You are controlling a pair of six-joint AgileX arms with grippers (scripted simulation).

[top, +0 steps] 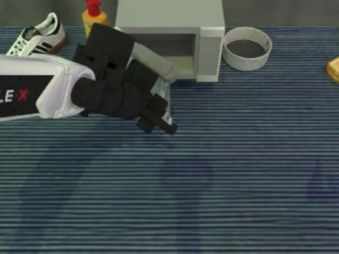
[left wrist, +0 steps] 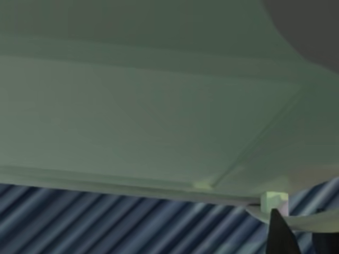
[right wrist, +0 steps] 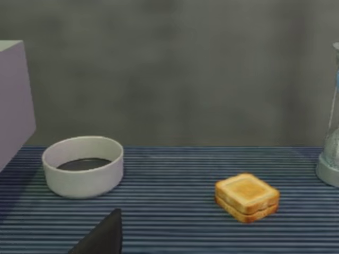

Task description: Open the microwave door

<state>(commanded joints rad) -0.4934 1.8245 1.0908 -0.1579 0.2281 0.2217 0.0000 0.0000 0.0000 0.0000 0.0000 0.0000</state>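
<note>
Microwave door [top: 153, 66] swung open near counter's far edge, left gripper [top: 159, 120] at its outer edge, grip cannot be told.

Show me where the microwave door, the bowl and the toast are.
microwave door [top: 153, 62]: top view, its grey upper edge, swung outward.
bowl [top: 247, 59]: top view, near rim wall.
toast [right wrist: 247, 193]: right wrist view, top slice's browned face.

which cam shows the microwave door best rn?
Top view: the microwave door stands swung out from the microwave, cavity exposed, with the left gripper at its free edge, though the arm covers part of it. Left wrist view shows only the panel's face up close. Right wrist view shows none of the door.
</note>
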